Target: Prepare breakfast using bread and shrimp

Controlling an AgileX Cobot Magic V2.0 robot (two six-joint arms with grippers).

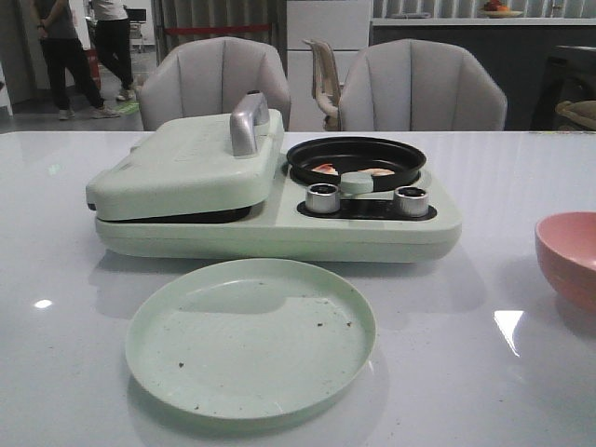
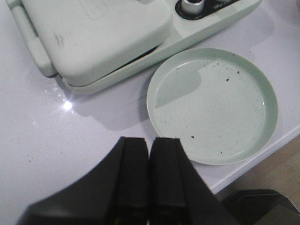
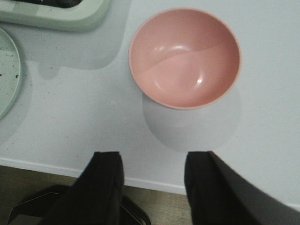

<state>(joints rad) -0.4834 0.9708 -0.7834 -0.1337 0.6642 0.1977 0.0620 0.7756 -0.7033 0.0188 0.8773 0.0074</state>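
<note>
Pinkish shrimp (image 1: 326, 169) pieces lie in the round black pan (image 1: 410, 156) on the right half of the pale green breakfast maker (image 1: 279, 233); a second shrimp piece (image 1: 383, 171) lies beside the first. The maker's left lid (image 1: 191, 168) is down, and the bread is out of view. An empty green plate (image 1: 251, 337) with crumbs sits in front of the maker. My left gripper (image 2: 150, 140) hovers shut over the table's near edge beside the plate (image 2: 212, 105). My right gripper (image 3: 152, 157) stands open, empty, above the table's front edge near a pink bowl (image 3: 185, 57).
The pink bowl (image 1: 570, 256) is empty at the table's right side. Two metal knobs (image 1: 323, 197) stand on the maker's front. Two grey chairs (image 1: 421, 88) stand behind the table. People stand far back left.
</note>
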